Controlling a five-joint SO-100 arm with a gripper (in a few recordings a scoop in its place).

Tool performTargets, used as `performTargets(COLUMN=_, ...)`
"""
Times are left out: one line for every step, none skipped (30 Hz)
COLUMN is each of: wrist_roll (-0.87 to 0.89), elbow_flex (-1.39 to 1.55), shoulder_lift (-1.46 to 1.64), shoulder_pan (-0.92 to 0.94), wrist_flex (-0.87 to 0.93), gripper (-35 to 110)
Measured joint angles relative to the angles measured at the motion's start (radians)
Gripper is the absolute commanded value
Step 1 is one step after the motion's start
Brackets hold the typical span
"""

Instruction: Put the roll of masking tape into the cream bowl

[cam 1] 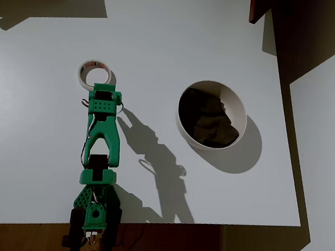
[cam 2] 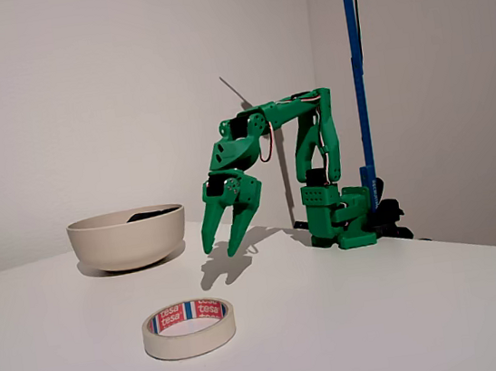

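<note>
Tape is seen lying flat on the white desk (cam 2: pixel 447 306): the roll of masking tape (cam 2: pixel 189 328) rests on its side with the hole facing up and reddish print showing on its inner core, untouched and not yet lifted. Nothing of the task is judged done; the grasp, the carry and the drop are all left. The jaws of the green gripper (cam 2: pixel 226 243) are seen spread and empty, held above the desk with tips pointing down; in the overhead view the gripper (cam 1: pixel 102 89) appears just beside the roll (cam 1: pixel 94 74). The cream bowl (cam 1: pixel 212 115) is set well apart from the roll, to the right in the overhead view, with a dark crumpled thing (cam 1: pixel 210 121) already inside it. No obstacle is seen between roll and bowl. A blue pole (cam 2: pixel 356 70) stands behind the arm's base.
</note>
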Motion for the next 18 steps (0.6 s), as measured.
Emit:
performTargets(wrist_roll=0.000, elbow_flex=-0.025, shoulder_lift=-0.023, shoulder_pan=0.002, wrist_flex=0.009, gripper=17)
performTargets(wrist_roll=0.000, elbow_flex=-0.049, shoulder_lift=-0.044, shoulder_pan=0.002, wrist_flex=0.014, gripper=16)
performTargets(wrist_roll=-0.002, elbow_flex=-0.071, shoulder_lift=-0.061, shoulder_pan=0.000, wrist_flex=0.020, gripper=16)
performTargets(wrist_roll=-0.002, elbow_flex=-0.089, shoulder_lift=-0.072, shoulder_pan=0.000, wrist_flex=0.029, gripper=16)
performTargets(wrist_roll=-0.002, elbow_flex=-0.109, shoulder_lift=-0.086, shoulder_pan=0.000, wrist_flex=0.032, gripper=16)
performTargets(wrist_roll=-0.002, elbow_flex=-0.129, shoulder_lift=-0.094, shoulder_pan=0.002, wrist_flex=0.034, gripper=16)
performTargets(wrist_roll=-0.002, elbow_flex=-0.149, shoulder_lift=-0.097, shoulder_pan=0.005, wrist_flex=0.046, gripper=17)
performTargets(wrist_roll=-0.002, elbow_flex=-0.178, shoulder_lift=-0.107, shoulder_pan=0.012, wrist_flex=0.066, gripper=16)
performTargets(wrist_roll=0.000, elbow_flex=-0.207, shoulder_lift=-0.121, shoulder_pan=0.014, wrist_flex=0.084, gripper=16)
performTargets(wrist_roll=0.000, elbow_flex=-0.235, shoulder_lift=-0.135, shoulder_pan=0.014, wrist_flex=0.104, gripper=16)
performTargets(wrist_roll=0.003, elbow_flex=-0.258, shoulder_lift=-0.144, shoulder_pan=0.009, wrist_flex=0.127, gripper=16)
performTargets(wrist_roll=0.006, elbow_flex=-0.276, shoulder_lift=-0.149, shoulder_pan=0.005, wrist_flex=0.140, gripper=16)
performTargets(wrist_roll=0.008, elbow_flex=-0.288, shoulder_lift=-0.150, shoulder_pan=-0.003, wrist_flex=0.147, gripper=16)
performTargets(wrist_roll=0.006, elbow_flex=-0.296, shoulder_lift=-0.150, shoulder_pan=-0.011, wrist_flex=0.152, gripper=16)
performTargets(wrist_roll=0.002, elbow_flex=-0.302, shoulder_lift=-0.150, shoulder_pan=-0.020, wrist_flex=0.160, gripper=16)
performTargets(wrist_roll=0.000, elbow_flex=-0.307, shoulder_lift=-0.155, shoulder_pan=-0.032, wrist_flex=0.169, gripper=16)
performTargets(wrist_roll=0.000, elbow_flex=-0.310, shoulder_lift=-0.161, shoulder_pan=-0.046, wrist_flex=0.172, gripper=16)
performTargets(wrist_roll=0.003, elbow_flex=-0.311, shoulder_lift=-0.172, shoulder_pan=-0.057, wrist_flex=0.173, gripper=16)
